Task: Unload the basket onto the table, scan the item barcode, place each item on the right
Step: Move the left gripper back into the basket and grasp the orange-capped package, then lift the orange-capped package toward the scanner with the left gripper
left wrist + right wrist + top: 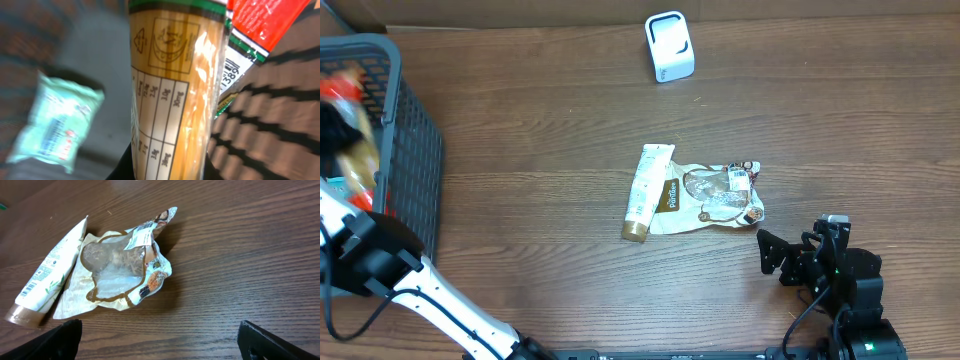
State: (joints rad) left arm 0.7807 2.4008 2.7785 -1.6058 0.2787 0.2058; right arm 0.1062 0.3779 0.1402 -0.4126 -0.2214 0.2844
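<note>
- Step in hand: pick-up of the item from the basket [415, 150] at the left edge of the table [840, 120]; scanning has not begun.
- Left gripper [167, 172]: closed down to a narrow gap inside the basket. By the look of the wrist view it is clamped on the pasta packet [170, 95], which fills that view and runs down into the dark finger shapes at the bottom edge.
- Right gripper [767, 253]: jaws fully apart, empty, low at the near right of the table, just short of the crumpled pouch [720, 197] and the tube [646, 192] beside it.
- Scanner [669, 46]: upright at the far edge, well apart from the basket.
- Next move, in my judgement: lift the packet clear of the basket wall, carry it out over the table and let it go there.
- Hard to make out: no barcode can be found on the packet's visible face, only a printed table and a symbol. A barcode with digits [230, 75] is on the packet's own red end.
- Hidden: in the overhead view the basket contents are blurred and the left fingers cannot be picked out. A teal packet [55, 120] lies out of focus on the basket floor.
</note>
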